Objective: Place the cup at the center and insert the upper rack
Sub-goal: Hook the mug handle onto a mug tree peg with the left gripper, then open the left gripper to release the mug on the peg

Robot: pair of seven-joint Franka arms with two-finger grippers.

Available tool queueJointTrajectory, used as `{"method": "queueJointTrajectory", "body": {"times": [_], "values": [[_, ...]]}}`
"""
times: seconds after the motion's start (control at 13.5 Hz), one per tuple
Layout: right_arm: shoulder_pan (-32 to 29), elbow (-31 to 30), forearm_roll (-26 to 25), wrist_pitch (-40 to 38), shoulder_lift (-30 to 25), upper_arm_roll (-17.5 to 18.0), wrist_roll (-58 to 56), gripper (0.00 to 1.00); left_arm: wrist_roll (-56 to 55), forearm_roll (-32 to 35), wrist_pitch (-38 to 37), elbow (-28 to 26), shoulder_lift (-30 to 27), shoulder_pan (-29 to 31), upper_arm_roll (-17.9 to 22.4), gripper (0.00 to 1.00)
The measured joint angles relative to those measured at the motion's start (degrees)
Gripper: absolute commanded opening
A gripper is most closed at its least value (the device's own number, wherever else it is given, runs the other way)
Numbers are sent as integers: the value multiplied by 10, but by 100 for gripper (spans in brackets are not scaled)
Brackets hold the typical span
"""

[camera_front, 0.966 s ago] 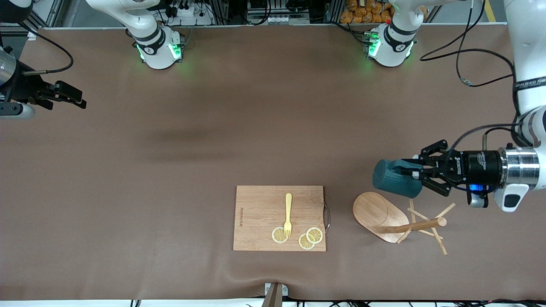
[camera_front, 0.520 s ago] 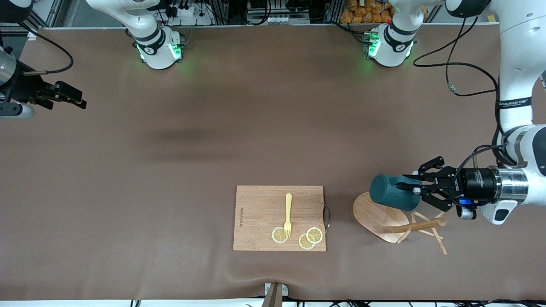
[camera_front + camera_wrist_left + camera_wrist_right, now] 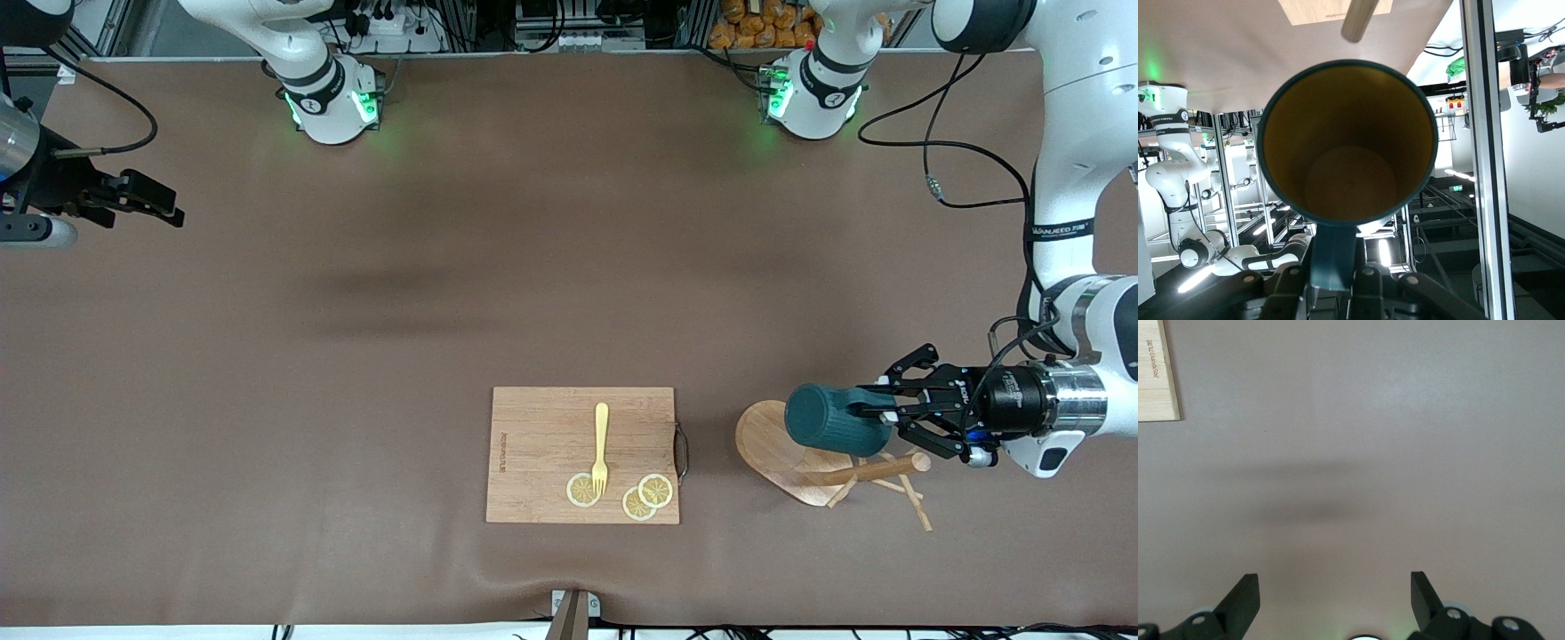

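The cup (image 3: 836, 420) is up in the air, lying on its side, over the oval base (image 3: 775, 449) of the mug tree, which stands upright on the surface (image 3: 444, 267) toward the left arm's end. Its closed bottom faces the cutting board (image 3: 582, 455); its mouth faces the left tool (image 3: 889, 416), which is clenched on the cup's handle (image 3: 1333, 257). In the left wrist view the mustard-yellow inside (image 3: 1348, 140) fills the middle of the picture, with the tip of the post (image 3: 1359, 20) showing past the rim. The post (image 3: 876, 469) stands upright, just below the cup in the front view, and the thin pegs (image 3: 911, 498) of the upper rack spread out around its tip, apart from the cup.

On the cutting board, beside the mug tree toward the right arm's end, lie a yellow fork (image 3: 600, 449) and three lemon slices (image 3: 647, 496).

The right tool (image 3: 133, 200) waits over the right arm's end of the surface, its fingers (image 3: 1241, 600) spread wide and holding nothing.
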Motion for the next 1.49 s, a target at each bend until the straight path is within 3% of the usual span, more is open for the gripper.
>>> {"method": "queueJointTrajectory", "body": {"times": [1.49], "values": [[4,0,0,0,0,6,13,100,137,0,0,0,61,31,1,0]]}}
